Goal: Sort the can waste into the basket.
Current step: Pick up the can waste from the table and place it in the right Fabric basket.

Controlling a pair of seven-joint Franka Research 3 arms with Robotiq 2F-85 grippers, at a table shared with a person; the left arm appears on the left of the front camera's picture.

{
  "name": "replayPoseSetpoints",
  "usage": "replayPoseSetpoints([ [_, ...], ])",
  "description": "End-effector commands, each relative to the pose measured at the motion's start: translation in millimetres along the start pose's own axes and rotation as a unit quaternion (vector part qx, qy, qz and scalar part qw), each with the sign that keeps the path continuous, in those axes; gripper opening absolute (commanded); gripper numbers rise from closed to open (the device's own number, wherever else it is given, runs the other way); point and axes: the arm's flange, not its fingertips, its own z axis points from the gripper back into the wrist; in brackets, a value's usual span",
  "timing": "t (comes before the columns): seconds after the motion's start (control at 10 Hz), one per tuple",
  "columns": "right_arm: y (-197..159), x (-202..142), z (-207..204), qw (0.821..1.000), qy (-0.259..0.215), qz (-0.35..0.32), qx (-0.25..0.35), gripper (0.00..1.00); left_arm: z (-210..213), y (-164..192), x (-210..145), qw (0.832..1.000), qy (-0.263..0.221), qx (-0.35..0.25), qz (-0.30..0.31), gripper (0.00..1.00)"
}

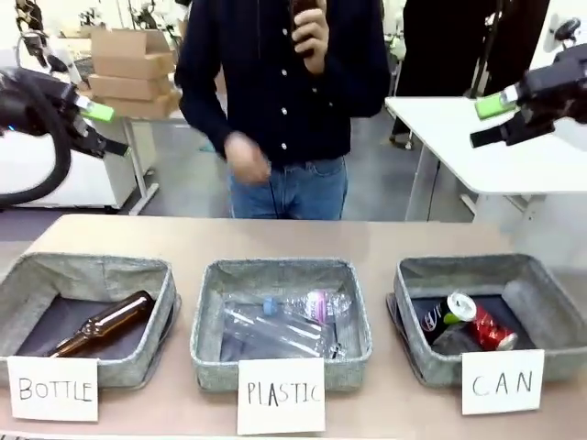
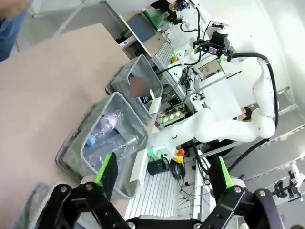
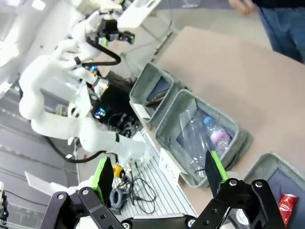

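Can waste is seen inside the CAN basket (image 1: pixel 541 307), the right-hand one of three grey fabric baskets along the near edge of the table (image 1: pixel 367 240). The PLASTIC basket (image 1: pixel 280 275) sits in the middle and the BOTTLE basket (image 1: pixel 87 273) on the left; each is fronted by a white paper sign. A person (image 1: pixel 280 82) in a dark shirt and jeans is stood at the far side, one hand raised holding a dark object, the other blurred at waist level. Both arms are held high and well clear of the baskets: left gripper (image 2: pixel 162 174) at upper left with jaws spread and nothing between them, right gripper (image 3: pixel 159 174) at upper right, likewise spread and empty. Clear plastic bottles (image 1: pixel 289 321) are lying in the middle basket, one with a pink label. A brown glass bottle (image 1: pixel 101 325) is lying diagonally in the left basket. The red can (image 1: pixel 491 328) is lying on its side, touching the black can (image 1: pixel 438 316), which is tilted beside it.
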Motion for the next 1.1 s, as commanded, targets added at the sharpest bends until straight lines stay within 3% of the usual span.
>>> replayPoseSetpoints([
  [0.0, 1.5, -9.9, 3.1, 1.000, 0.007, 0.006, 0.016, 1.00, -14.0, -6.9, 20.9, 1.000, 0.011, 0.014, -0.020, 1.00],
  [1.0, 1.5, -9.9, 3.1, 1.000, 0.007, 0.006, 0.016, 1.00, -14.0, -6.9, 20.9, 1.000, 0.011, 0.014, -0.020, 1.00],
])
